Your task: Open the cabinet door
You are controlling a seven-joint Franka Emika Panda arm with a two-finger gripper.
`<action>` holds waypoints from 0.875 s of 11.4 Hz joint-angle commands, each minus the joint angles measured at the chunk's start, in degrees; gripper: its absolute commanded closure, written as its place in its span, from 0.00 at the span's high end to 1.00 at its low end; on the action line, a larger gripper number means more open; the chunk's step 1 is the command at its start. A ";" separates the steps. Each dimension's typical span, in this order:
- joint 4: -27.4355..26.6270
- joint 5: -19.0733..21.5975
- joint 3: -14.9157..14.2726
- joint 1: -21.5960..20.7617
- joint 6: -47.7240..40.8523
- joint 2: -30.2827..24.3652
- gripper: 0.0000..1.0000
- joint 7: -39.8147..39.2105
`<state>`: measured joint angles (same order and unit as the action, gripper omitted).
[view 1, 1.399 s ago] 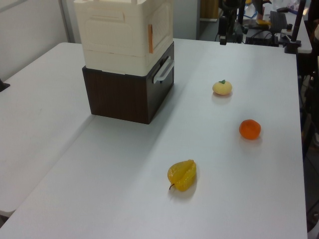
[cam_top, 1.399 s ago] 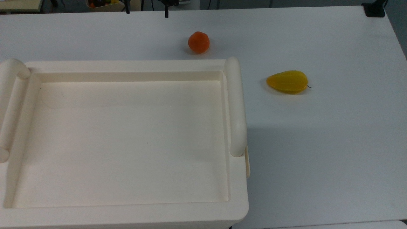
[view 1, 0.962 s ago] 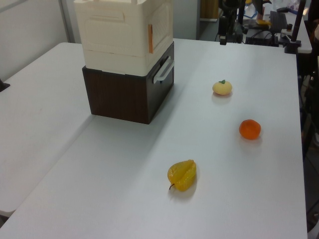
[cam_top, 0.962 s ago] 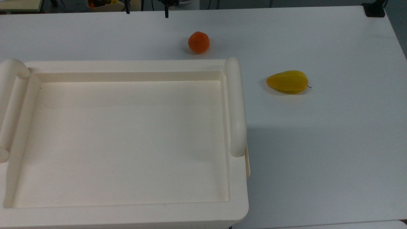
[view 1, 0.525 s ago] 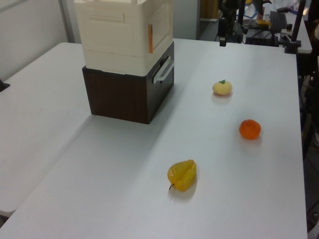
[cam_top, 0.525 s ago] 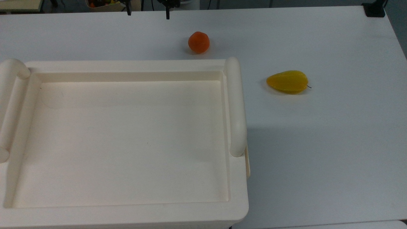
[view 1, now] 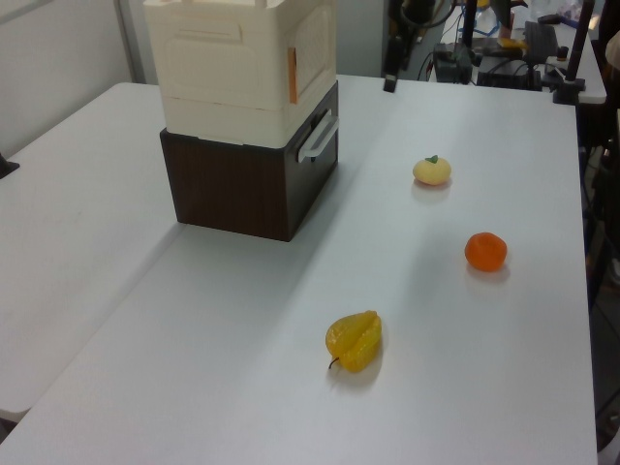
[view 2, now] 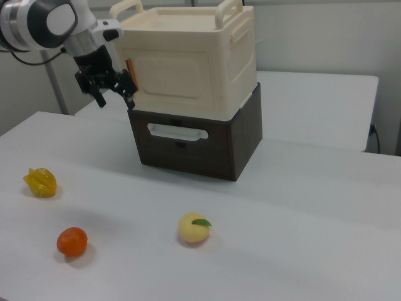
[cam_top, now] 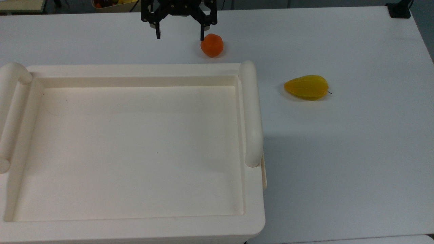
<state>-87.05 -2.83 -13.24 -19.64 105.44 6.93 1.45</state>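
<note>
Cabinet door (view 2: 168,78) flush shut on front of cabinet (view 2: 200,56), cream unit atop dark drawer box (view 2: 194,141). Gripper (view 2: 114,88) just beside door's edge at right view's left, fingers spread apart, gripping nothing. Orange (cam_top: 212,45), starfruit (cam_top: 307,87), peach (view 2: 193,229) on white table (cam_top: 356,152)

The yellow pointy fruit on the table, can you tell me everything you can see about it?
The yellow ridged star-shaped fruit looks like smooth, shiny plastic. It is rounded at one end and narrows to a point with a thin dark stem. Lengthwise ridges run along its body. It lies on its side on the white table, alone, touching nothing else. In the top view it sits to the right of the large cream plastic cabinet.
</note>
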 commanded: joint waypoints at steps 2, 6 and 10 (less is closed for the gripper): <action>2.06 1.16 -0.38 -2.32 13.26 1.94 1.00 1.36; 3.11 -0.24 -0.56 -3.47 25.23 6.50 1.00 7.95; 5.84 -0.68 -0.56 -3.30 29.99 9.94 0.94 8.83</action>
<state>-83.28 -2.59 -13.21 -22.43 132.95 15.01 8.42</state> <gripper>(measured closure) 0.026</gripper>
